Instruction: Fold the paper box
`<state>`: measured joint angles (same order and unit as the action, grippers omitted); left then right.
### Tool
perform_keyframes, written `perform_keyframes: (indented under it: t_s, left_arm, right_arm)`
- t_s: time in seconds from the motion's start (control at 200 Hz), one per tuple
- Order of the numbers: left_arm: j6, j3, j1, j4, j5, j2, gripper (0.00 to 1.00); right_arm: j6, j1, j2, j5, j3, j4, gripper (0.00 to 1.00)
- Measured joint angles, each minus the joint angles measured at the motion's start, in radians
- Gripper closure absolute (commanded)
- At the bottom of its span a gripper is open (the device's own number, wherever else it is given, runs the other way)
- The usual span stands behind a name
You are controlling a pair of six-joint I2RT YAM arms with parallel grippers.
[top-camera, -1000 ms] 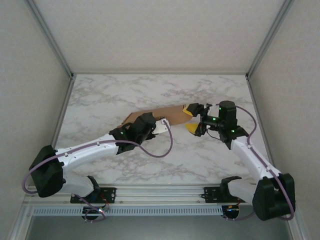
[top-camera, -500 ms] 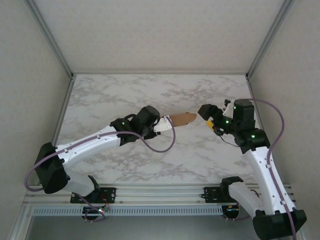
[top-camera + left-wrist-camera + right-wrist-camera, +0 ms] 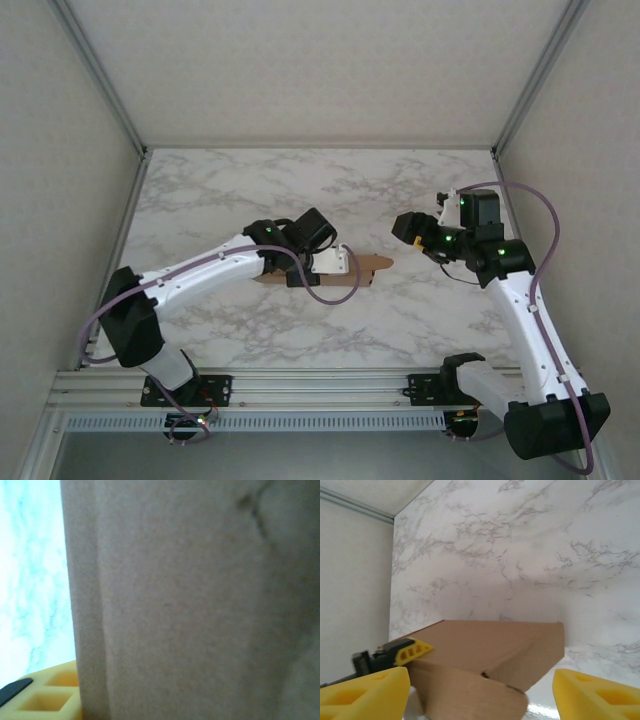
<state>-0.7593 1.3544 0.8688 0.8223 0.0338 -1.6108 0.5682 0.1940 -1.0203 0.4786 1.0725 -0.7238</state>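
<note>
Left gripper: pinching the paper box near the middle of the table; from above, my left arm reaches in from the near left and covers most of the cardboard, leaving a rounded brown end past the fingers on the right and a strip behind the wrist on the left. Left wrist view: plain brown cardboard lies close against the lens; one yellow finger sits hard against its edge at lower left, the other is hidden behind the sheet; marble surface visible at far left.

Right gripper: spread, holding nothing; it hangs to the right of the box's rounded end, apart from it, pointing towards it. Right wrist view: my two yellow fingers stand wide at the lower corners, with the box lying ahead between them; a folded flap overlaps the lower panel; a yellow fingertip of the left gripper rests on the box's left edge.
</note>
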Motion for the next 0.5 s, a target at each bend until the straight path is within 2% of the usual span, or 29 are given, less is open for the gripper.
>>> perform_keyframes:
  t_s: [0.115, 0.195, 0.3, 0.501]
  left_arm:
    - [-0.005, 0.013, -0.002, 0.002, 0.029, -0.035, 0.46]
    - [-0.011, 0.019, -0.01, -0.007, 0.05, -0.04, 0.36]
    - [-0.009, 0.019, -0.021, -0.023, 0.068, -0.04, 0.28]
    - [-0.006, 0.022, -0.042, -0.068, 0.093, -0.037, 0.25]
  right_arm:
    - [-0.014, 0.003, -0.03, 0.026, 0.0, 0.008, 0.27]
    - [-0.031, 0.01, -0.063, 0.039, 0.0, 0.009, 0.26]
    - [-0.054, 0.026, -0.098, 0.039, 0.0, 0.008, 0.25]
    - [-0.093, 0.04, -0.131, 0.033, 0.01, 0.009, 0.23]
